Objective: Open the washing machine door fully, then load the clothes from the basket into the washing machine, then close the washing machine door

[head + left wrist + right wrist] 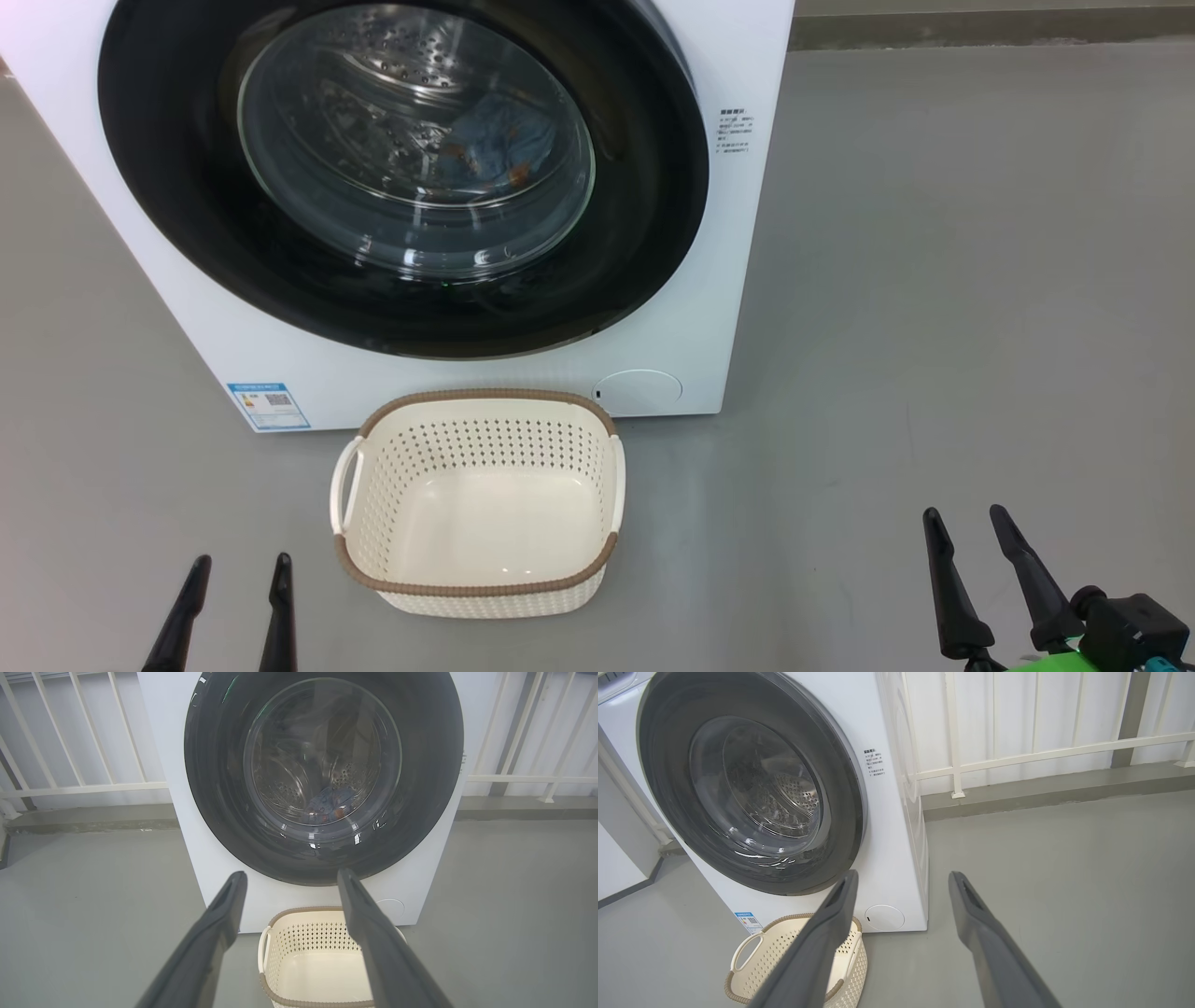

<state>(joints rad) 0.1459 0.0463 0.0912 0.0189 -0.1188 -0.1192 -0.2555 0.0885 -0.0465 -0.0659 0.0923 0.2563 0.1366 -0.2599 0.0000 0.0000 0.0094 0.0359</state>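
Observation:
The washing machine (738,308) stands on the floor with its round black-rimmed door (168,187) shut flat against the front. Through the glass window, light-blue clothes (499,140) with orange print lie inside the steel drum; the clothes (329,805) show there in the left wrist view too. The cream basket (476,583) with a brown rim sits empty on the floor before the machine. My left gripper (240,565) is open at the lower left, left of the basket. My right gripper (966,515) is open at the lower right, well clear of the basket.
Grey floor (934,280) stretches wide to the right of the machine. A white railing (1041,753) and a low grey kerb run behind the machine. A blue-white label (269,406) and a round service cap (639,392) sit on the machine's lower front.

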